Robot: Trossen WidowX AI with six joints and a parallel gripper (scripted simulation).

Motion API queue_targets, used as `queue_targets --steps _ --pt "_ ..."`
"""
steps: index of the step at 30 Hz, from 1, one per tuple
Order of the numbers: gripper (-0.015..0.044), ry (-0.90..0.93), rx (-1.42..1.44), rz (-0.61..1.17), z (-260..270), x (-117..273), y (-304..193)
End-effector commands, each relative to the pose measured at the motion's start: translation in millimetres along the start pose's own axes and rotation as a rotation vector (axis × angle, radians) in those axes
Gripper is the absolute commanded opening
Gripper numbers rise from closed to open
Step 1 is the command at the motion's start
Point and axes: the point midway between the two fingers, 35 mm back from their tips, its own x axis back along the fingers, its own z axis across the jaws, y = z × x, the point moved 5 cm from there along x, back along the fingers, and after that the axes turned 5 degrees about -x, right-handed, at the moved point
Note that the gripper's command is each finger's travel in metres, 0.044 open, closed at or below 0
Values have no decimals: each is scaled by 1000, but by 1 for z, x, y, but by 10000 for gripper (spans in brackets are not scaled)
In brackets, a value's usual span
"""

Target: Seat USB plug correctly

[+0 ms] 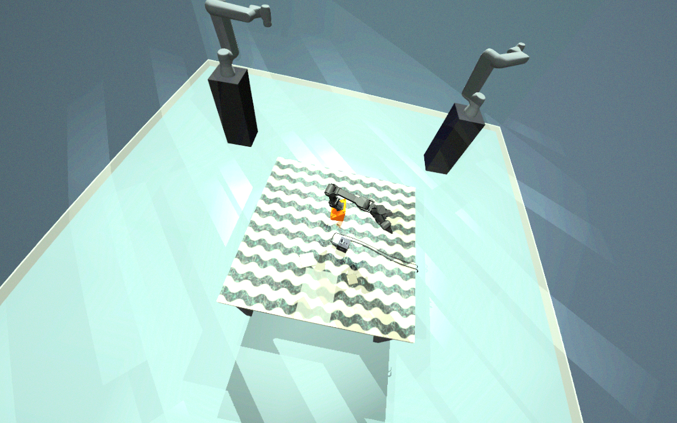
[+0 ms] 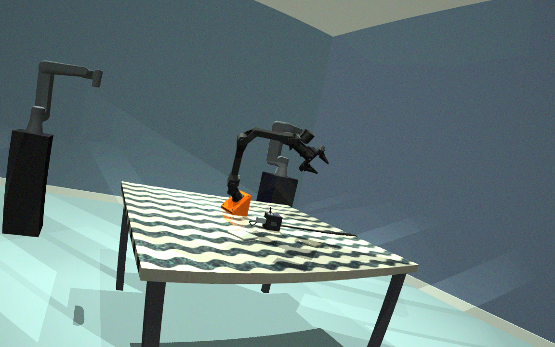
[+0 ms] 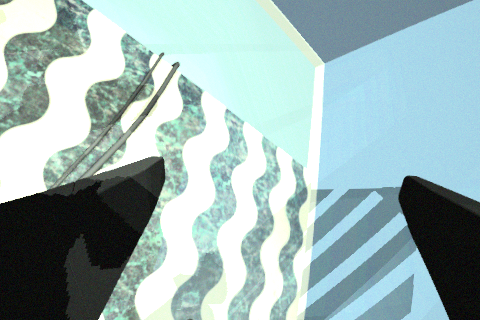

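Note:
The power cube [image 1: 342,244] [image 2: 273,221] is a small dark block near the middle of the table, with a grey top in the top view. A small dark upright piece [image 2: 270,210], which looks like the USB plug, stands on its top; its way round and depth are too small to tell. A pale block [image 2: 260,220] sits at the cube's left side. My gripper [image 2: 322,166] [image 3: 283,178] is open and empty, high above the table and to the right of the cube in the exterior view. The cube is out of the wrist view.
Dark cables [image 1: 383,252] [image 2: 318,231] [image 3: 125,127] run from the cube to the table's right edge. The orange arm base [image 1: 338,214] [image 2: 241,206] stands behind the cube. Flat pale pieces [image 1: 307,259] [image 2: 243,235] lie on the striped table [image 1: 272,284] [image 2: 193,263]. Two grey arms stand on pedestals beyond.

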Motion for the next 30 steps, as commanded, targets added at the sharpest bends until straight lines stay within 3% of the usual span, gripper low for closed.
queue_targets --steps 1,7,14,30 --pt "440 141 -178 194 20 -2 -64" --pt "440 339 -437 531 58 13 -158" --pt "440 523 -664 947 101 56 -252" --pt "440 527 -668 958 108 62 -255"
